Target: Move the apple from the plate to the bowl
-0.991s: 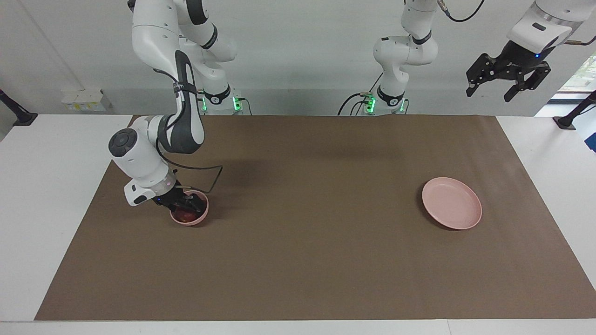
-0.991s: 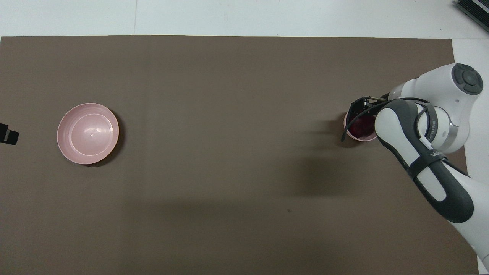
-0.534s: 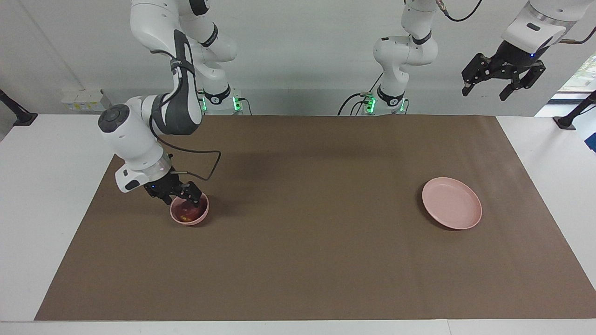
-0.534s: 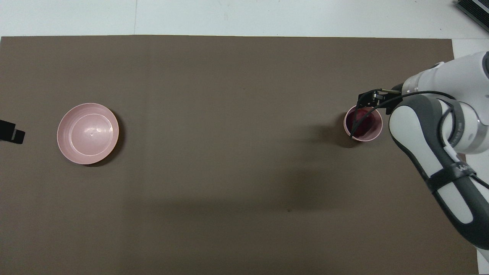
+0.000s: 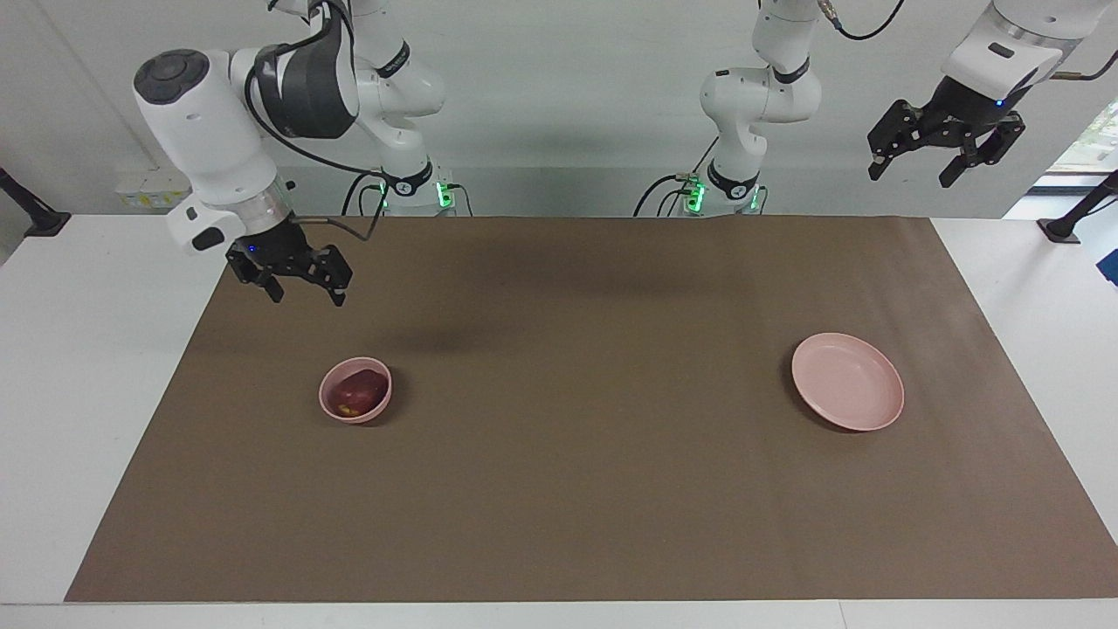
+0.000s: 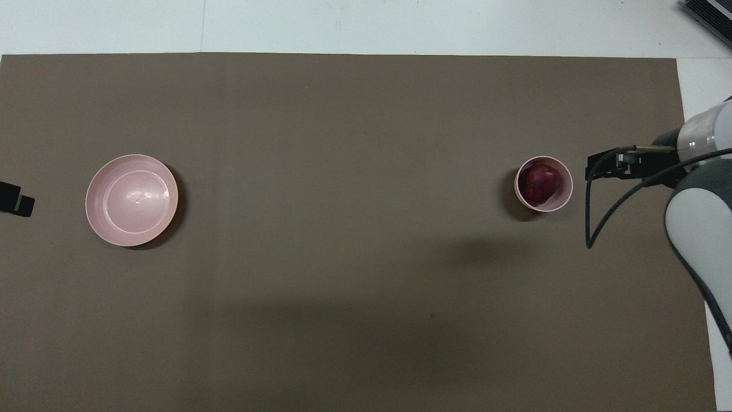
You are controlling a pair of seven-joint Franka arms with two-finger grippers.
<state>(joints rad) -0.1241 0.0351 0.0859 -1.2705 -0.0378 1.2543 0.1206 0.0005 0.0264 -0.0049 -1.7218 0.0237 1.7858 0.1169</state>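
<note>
The dark red apple (image 5: 358, 390) lies in the small, deep pink bowl (image 5: 349, 418) toward the right arm's end of the mat; it shows in the overhead view too, apple (image 6: 540, 180) in bowl (image 6: 569, 186). The flat pink plate (image 5: 847, 382) sits bare toward the left arm's end, also in the overhead view (image 6: 131, 200). My right gripper (image 5: 306, 295) is open and empty, raised over the mat beside the bowl (image 6: 606, 166). My left gripper (image 5: 913, 175) is open and empty, held high past the plate's end of the table; its tip shows in the overhead view (image 6: 14, 198).
A brown mat (image 5: 576, 489) covers the table, with white tabletop (image 5: 79, 367) around it. A black cable (image 6: 589, 217) hangs from the right arm's wrist beside the bowl.
My right gripper let go of the apple in the bowl, then rose and moved sideways away from the bowl. The left gripper stayed still. The apple stays in the bowl.
</note>
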